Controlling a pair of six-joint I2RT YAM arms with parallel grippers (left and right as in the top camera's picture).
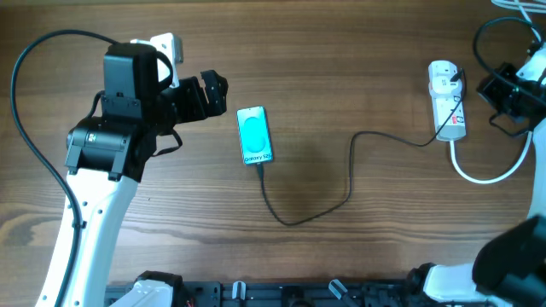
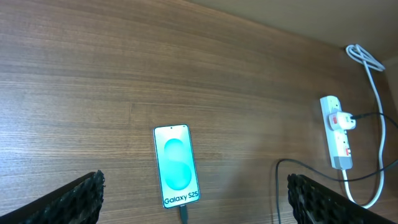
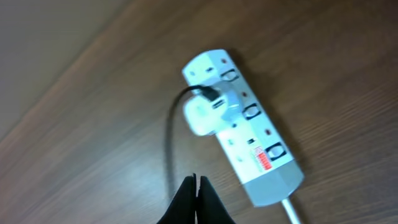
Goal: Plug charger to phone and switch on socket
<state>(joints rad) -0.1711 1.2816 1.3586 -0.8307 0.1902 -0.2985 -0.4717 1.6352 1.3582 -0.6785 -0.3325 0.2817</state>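
The phone (image 1: 254, 135) lies flat mid-table, screen lit, with the thin black charger cable (image 1: 351, 166) plugged into its near end; it also shows in the left wrist view (image 2: 176, 165). The cable runs right to a white plug in the socket (image 1: 447, 101), a white power strip also seen in the left wrist view (image 2: 336, 138) and the right wrist view (image 3: 242, 124). My left gripper (image 1: 213, 89) is open and empty, above and left of the phone (image 2: 193, 199). My right gripper (image 3: 197, 200) (image 1: 497, 89) is shut and empty, raised just right of the socket.
The socket's thick white cord (image 1: 490, 175) loops off to the right edge. Black arm cables curve at the far left (image 1: 34, 128) and top right (image 1: 503, 26). Black fixtures line the table's near edge (image 1: 281, 294).
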